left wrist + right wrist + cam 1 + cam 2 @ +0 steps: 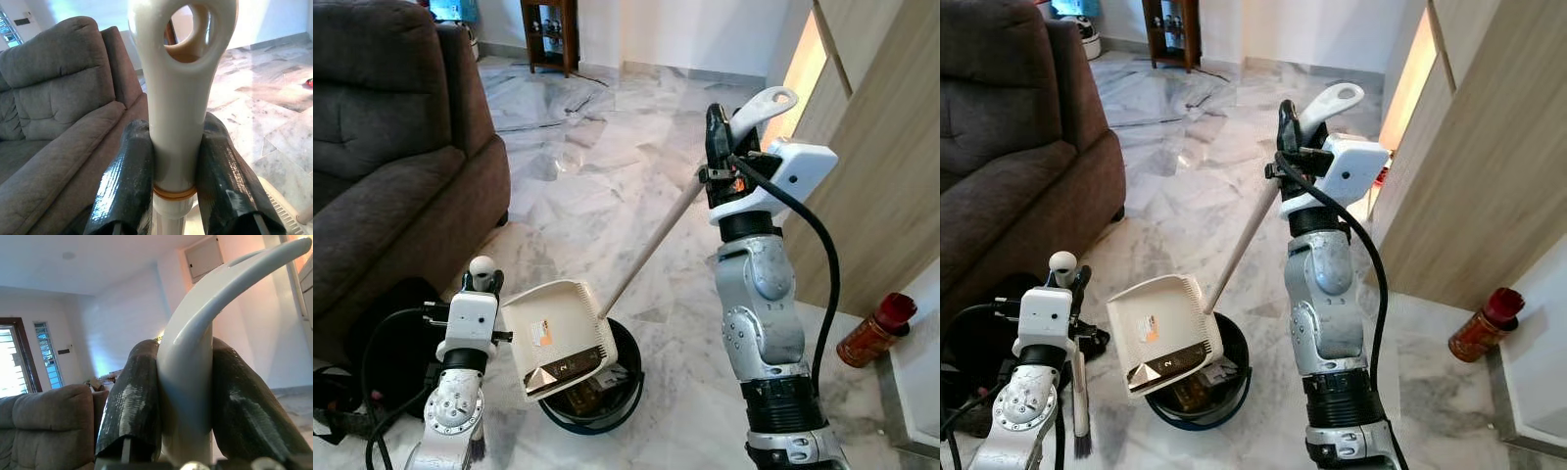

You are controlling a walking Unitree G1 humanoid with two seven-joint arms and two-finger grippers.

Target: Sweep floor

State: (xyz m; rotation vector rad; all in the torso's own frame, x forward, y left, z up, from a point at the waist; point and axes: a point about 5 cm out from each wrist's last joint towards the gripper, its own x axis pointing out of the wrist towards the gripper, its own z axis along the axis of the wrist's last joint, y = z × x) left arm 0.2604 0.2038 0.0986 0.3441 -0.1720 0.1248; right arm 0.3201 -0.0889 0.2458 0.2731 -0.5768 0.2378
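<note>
Two grippers: both at work, each clamped on a handle.
Right gripper (717, 125): raised high, fingers (134, 396) closed on the white looped grip at the top of the dustpan handle (651, 245).
Dustpan (558, 338): cream, tilted mouth-down over the bin, its lower lip above the rim; the long handle slants up from it to the right gripper.
Bin (628, 362): dark, round, on the floor between the two arms; scraps visible inside.
Left gripper (176, 171): low, just beside the dustpan, fingers (127, 181) closed on the white top of the broom (1080, 392).
Broom: upright, dark bristles touching the floor by the left arm.
Floor (597, 176): glossy pale marble with grey veins.
Sofa (391, 147): brown, on the robot's left.
Cabinet (881, 166): wood-grain panel on the robot's right.
Bottle (876, 328): red cap, standing upright on the floor near the cabinet.
Shelf (551, 34): dark wood, far end of the room.
</note>
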